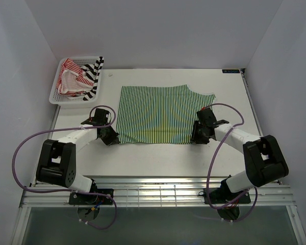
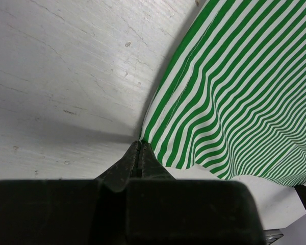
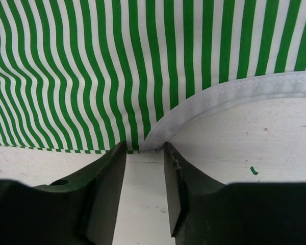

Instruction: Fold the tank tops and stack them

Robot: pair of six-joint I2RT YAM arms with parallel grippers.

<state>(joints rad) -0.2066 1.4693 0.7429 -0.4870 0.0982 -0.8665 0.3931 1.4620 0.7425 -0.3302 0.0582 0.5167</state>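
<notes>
Green tank top point(image 1: 155, 115): spread flat on table point(image 1: 229, 97).
L gripper point(image 1: 115, 138): at its near-L corner, fingers pressed together, pinching the corner hem.
R gripper point(image 1: 195, 138): at its near-R corner, fingers spread, hem edge at the tips, not gripped.
Red top point(image 1: 71, 80): crumpled in basket point(image 1: 54, 96), far-L of green one.
Blk/wht top point(image 1: 94, 72): same basket, R side.

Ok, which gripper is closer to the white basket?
Left. The left gripper is at the near left corner of the green tank top, in front and right of the basket. The right gripper is at its near right corner, across the cloth from the basket.
</notes>
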